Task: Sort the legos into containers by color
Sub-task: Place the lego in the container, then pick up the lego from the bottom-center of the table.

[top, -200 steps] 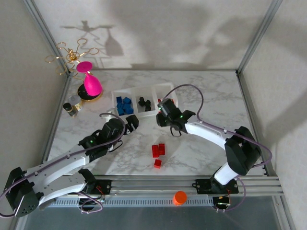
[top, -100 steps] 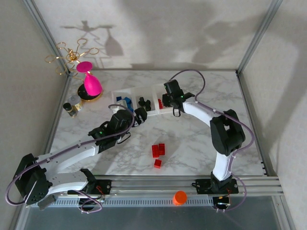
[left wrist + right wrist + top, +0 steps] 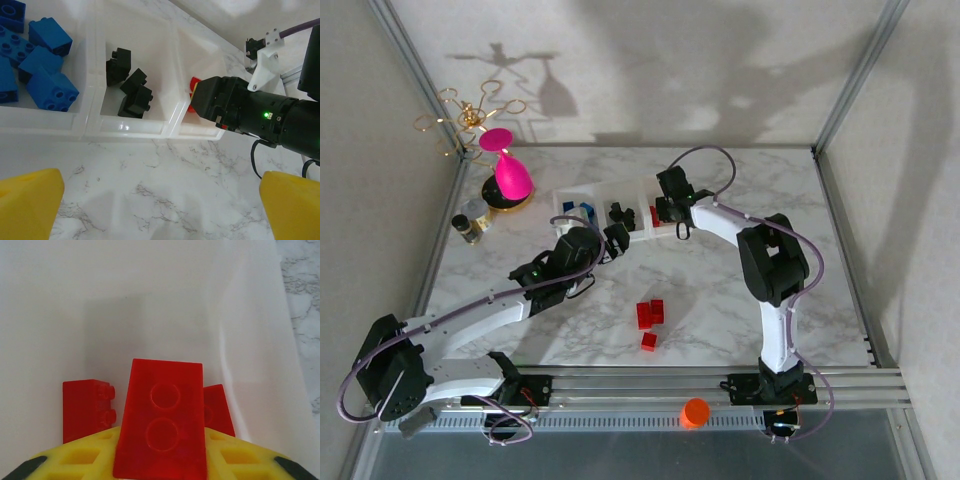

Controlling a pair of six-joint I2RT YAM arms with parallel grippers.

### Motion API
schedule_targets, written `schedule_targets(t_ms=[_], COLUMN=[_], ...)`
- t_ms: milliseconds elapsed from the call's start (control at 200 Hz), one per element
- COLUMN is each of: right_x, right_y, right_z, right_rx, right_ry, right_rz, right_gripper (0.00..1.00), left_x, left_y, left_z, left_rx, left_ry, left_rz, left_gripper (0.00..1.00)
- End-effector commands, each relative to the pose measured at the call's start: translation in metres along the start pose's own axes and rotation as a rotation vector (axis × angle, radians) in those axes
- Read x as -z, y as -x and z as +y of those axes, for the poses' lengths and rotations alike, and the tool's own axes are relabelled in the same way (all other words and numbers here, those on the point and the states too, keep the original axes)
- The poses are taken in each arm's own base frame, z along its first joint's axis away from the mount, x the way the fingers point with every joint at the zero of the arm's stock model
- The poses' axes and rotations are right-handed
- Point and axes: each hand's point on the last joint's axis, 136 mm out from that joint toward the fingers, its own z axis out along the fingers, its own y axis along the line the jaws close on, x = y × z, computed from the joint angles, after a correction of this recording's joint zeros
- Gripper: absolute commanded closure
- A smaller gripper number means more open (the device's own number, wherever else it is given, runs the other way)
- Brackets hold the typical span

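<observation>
Right wrist view: a red lego (image 3: 161, 420) lies flat against the yellow pad (image 3: 75, 462) of my right hand (image 3: 661, 212), its two studs facing the camera. I cannot tell whether that hand is pinching the brick or has let it go. Just past the pad, two more red legos (image 3: 89, 407) rest on the floor of the end bin (image 3: 150, 300), one on either side of the brick at my pad. Seen from above, my right hand hangs low over that same bin, at the right end of the containers (image 3: 125, 131).

My left hand (image 3: 160, 210) is spread wide and released, with nothing between its yellow fingertips (image 3: 30, 202). It hovers over the bare marble table (image 3: 165, 175), just short of the near wall of the containers. Ahead of it and to the left, the blue legos (image 3: 47, 65) are heaped in the first bin. Straight ahead, the black legos (image 3: 131, 90) sit in the middle bin. Ahead and to the right, my other hand is dipped into the third bin.

Behind both hands, between my two arms, loose red legos (image 3: 650, 313) lie on the table in a small cluster, with one more just nearer to my bases.
</observation>
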Motion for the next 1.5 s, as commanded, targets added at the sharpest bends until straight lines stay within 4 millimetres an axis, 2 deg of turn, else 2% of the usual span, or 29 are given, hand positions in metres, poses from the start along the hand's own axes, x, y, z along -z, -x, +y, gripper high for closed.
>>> schedule_targets(t_ms=[0,60,180,401,511,631,831,1036,1071,1207,1497], right_x=[0.003,0.008,0.021,0.059,0.074,0.088,0.110,0.121,0.125,0.132,0.137], right_y=[0.013,0.016,0.024,0.036,0.034,0.022,-0.022,-0.089,-0.105,-0.144,-0.201], right_z=[-0.005,-0.003,-0.001,0.017,0.022,0.025,0.026,0.028,0.039,0.047,0.059], right_rx=[0.002,-0.001,-0.008,-0.015,-0.025,-0.024,0.000,0.021,0.045,0.059,0.051], right_ry=[-0.028,-0.017,0.002,0.105,0.153,0.186,0.196,0.183,0.197,0.185,0.181], right_rz=[-0.024,-0.035,-0.053,-0.103,-0.114,-0.101,-0.045,0.057,0.081,0.134,0.225], right_gripper=[0.56,0.52,0.51,0.49,0.48,0.47,0.45,0.42,0.42,0.39,0.35], left_x=[0.003,0.003,0.005,0.014,0.018,0.024,0.033,0.041,0.042,0.045,0.053], left_y=[0.012,0.012,0.014,0.025,0.026,0.027,0.016,0.001,-0.002,-0.010,-0.014], left_z=[-0.008,-0.007,-0.009,-0.014,-0.012,-0.007,0.016,0.041,0.045,0.058,0.077], left_rx=[-0.006,-0.008,-0.006,0.002,0.005,0.016,0.036,0.057,0.060,0.082,0.109], left_ry=[-0.011,-0.010,-0.016,-0.032,-0.032,-0.025,0.007,0.047,0.054,0.065,0.097], left_rz=[-0.023,-0.024,-0.027,-0.049,-0.053,-0.054,-0.041,-0.017,-0.013,-0.007,-0.018], left_gripper=[0.00,0.00,0.00,0.00,0.00,0.00,0.00,0.00,0.00,0.00,0.00])
